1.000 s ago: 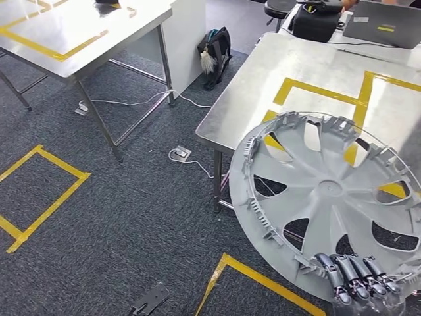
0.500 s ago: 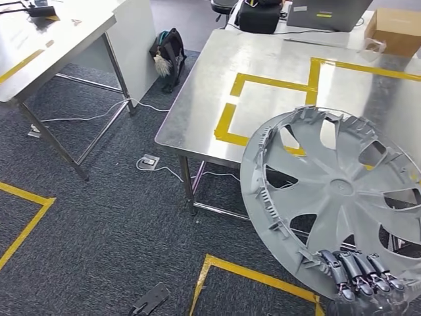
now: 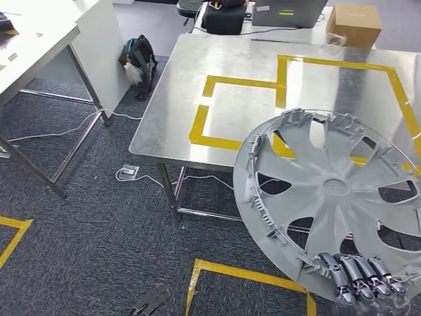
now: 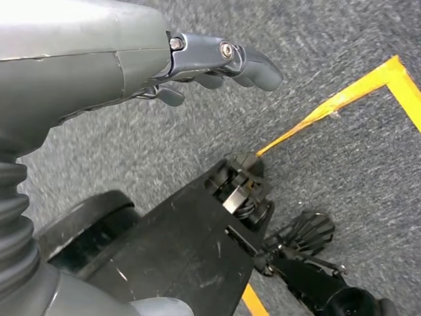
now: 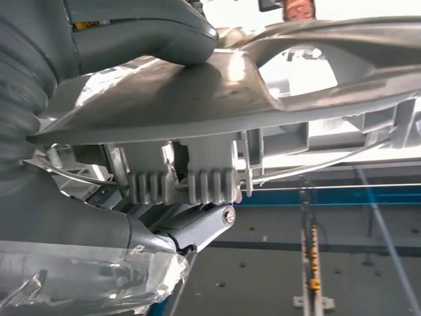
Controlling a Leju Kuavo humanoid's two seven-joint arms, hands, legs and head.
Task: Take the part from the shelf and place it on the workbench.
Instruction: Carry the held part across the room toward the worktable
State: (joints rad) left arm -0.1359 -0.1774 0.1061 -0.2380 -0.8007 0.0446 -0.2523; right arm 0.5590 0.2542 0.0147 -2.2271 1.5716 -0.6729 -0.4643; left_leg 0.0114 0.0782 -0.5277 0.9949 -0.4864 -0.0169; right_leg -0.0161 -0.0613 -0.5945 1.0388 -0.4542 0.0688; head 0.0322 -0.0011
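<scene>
I see my left hand (image 4: 218, 62) hanging over the carpet, fingers loosely extended, holding nothing. The steel workbench (image 3: 168, 112) stands ahead. My right hand (image 3: 360, 276) grips the grey wheel cover (image 3: 333, 197) by its near rim, tilted, overlapping the workbench's near edge.

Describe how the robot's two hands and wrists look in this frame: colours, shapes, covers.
The left hand has a smooth grey shell, dark metallic fingers with visible screw heads, and a ribbed grey bellows cover at the wrist. The right hand shows segmented dark grey fingers with shiny silver links in the head view; up close it has the same grey ribbed cover, a thick grey thumb, and crinkled clear plastic film along its lower side.
</scene>
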